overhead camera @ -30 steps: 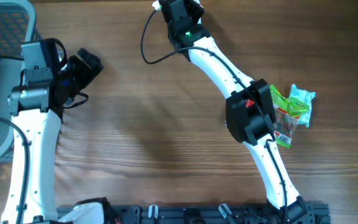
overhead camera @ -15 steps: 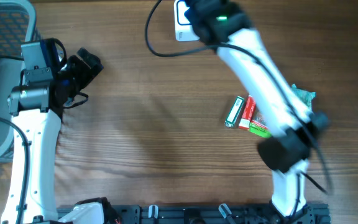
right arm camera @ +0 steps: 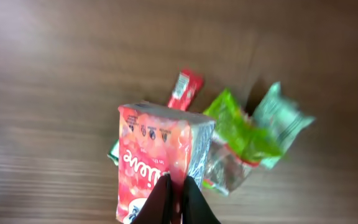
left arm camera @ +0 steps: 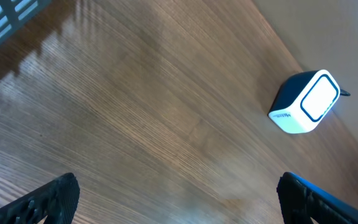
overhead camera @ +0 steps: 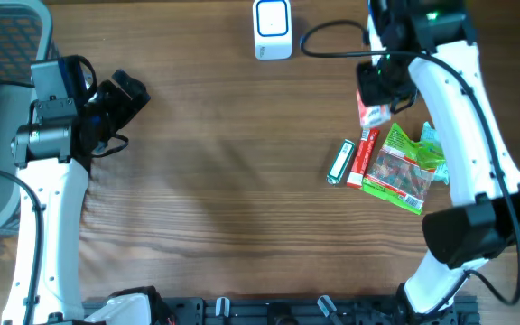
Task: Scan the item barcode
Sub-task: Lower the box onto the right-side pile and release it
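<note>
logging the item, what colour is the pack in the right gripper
The pack is pink-red with white lettering and a silvery side, clearest in the right wrist view.

1. Wooden table [overhead camera: 224, 181].
2. Grey mesh basket [overhead camera: 7, 36] at the table's left edge.
3. Green-and-white stick [overhead camera: 339, 162] lying just beside a red stick [overhead camera: 363, 158], nearly parallel.
4. Green bag [overhead camera: 400, 167] touching the red stick's other side.
5. Teal packet [right arm camera: 281, 118] against the bag.

1 scanner [overhead camera: 272, 29], 1 carton [overhead camera: 374, 110], 2 stick pkts [overhead camera: 339, 162] [overhead camera: 363, 155], 2 snack bags [overhead camera: 403, 171] [right arm camera: 283, 121], 1 basket [overhead camera: 7, 36]
</note>
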Robot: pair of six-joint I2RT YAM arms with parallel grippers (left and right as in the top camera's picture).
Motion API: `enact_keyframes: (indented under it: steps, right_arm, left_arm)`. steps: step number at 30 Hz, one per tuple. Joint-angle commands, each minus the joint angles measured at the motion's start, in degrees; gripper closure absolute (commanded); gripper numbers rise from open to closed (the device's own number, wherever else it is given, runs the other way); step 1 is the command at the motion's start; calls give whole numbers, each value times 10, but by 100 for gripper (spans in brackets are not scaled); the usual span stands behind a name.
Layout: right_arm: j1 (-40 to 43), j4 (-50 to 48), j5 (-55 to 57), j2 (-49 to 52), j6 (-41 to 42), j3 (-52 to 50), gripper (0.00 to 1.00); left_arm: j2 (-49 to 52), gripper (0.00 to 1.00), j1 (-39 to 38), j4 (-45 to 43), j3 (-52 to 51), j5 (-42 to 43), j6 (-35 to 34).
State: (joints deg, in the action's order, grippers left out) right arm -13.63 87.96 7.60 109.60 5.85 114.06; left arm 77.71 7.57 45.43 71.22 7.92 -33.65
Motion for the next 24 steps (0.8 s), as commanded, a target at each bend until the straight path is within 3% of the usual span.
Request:
enact_keyframes:
  steps: [1, 6, 9, 13, 18, 24]
  right_arm:
    - [2, -49, -19, 9, 23, -105, 96]
    - [2, -136, -18, 9, 23, -217, 93]
    - [2, -178, -16, 9, 22, -252, 59]
    - [2, -181, -16, 9, 15, -254, 0]
    - [2, -189, -16, 9, 2, -254, 0]
    - [2, -333, -16, 9, 2, -254, 0]
  left_arm:
    - [-6, 0, 1, -1, 0, -5, 4]
    - [-6, 0, 1, -1, 0, -5, 4]
    - [-6, 0, 1, -1, 0, -5, 4]
    - [-6, 0, 1, -1, 0, -5, 4]
    - [-6, 0, 1, -1, 0, -5, 4]
    - [-6, 0, 1, -1, 0, -5, 4]
